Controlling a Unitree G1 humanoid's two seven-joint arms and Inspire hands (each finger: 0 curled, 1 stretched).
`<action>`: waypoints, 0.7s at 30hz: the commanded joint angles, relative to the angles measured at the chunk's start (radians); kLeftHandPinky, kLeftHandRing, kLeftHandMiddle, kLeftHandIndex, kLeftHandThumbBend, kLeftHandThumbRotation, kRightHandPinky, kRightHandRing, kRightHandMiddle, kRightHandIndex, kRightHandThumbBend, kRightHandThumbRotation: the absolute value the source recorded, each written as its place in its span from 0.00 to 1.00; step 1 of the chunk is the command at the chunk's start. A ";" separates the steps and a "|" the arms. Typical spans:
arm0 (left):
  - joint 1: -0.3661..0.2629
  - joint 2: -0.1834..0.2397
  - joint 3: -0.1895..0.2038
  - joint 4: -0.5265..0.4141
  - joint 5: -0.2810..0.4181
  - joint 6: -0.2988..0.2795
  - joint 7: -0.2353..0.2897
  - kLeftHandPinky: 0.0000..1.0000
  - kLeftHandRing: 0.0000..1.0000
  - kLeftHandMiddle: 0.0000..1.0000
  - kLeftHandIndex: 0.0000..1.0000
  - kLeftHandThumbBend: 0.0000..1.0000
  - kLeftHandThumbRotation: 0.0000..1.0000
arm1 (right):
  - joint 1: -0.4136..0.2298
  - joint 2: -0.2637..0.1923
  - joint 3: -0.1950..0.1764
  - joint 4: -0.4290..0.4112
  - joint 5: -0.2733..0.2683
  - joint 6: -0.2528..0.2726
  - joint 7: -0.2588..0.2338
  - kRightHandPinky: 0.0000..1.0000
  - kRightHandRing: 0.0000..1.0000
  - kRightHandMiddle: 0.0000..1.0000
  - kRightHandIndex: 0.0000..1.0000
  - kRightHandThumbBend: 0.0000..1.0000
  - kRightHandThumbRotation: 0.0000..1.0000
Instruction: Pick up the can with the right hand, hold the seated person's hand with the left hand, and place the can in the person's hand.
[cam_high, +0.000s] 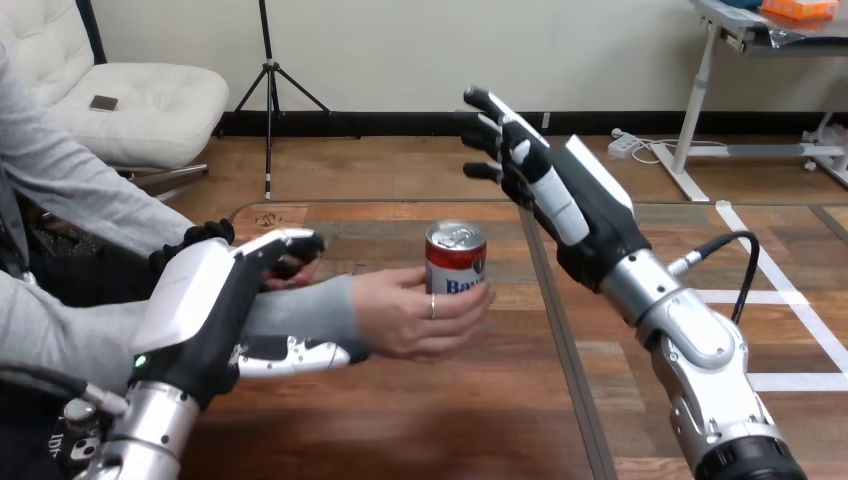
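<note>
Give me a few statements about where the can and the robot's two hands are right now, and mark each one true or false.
1. The can stands upright in the person's hand. True.
2. The right hand is curled round the can. False: it is open with straight fingers, raised to the can's right and apart from it.
3. The left hand is half open over the person's arm, not curled round it. True.
4. The can lies on its side on the table, away from the person. False: it is upright, with the person's fingers wrapped round it.
</note>
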 joint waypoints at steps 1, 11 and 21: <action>-0.031 0.020 0.019 -0.091 -0.016 0.007 -0.025 0.55 0.73 0.76 0.75 1.00 0.70 | -0.024 -0.014 -0.031 -0.044 0.026 -0.028 0.009 0.88 0.96 0.94 0.97 1.00 1.00; -0.019 0.014 0.034 -0.124 -0.005 -0.002 -0.008 0.52 0.67 0.71 0.70 1.00 0.75 | -0.004 -0.009 -0.051 -0.064 0.057 -0.007 0.026 0.87 0.95 0.93 0.96 1.00 1.00; 0.001 -0.002 0.044 -0.178 -0.070 0.008 -0.047 0.50 0.66 0.70 0.69 1.00 0.75 | 0.028 -0.013 -0.059 -0.085 0.065 -0.005 0.032 0.85 0.93 0.93 0.94 1.00 1.00</action>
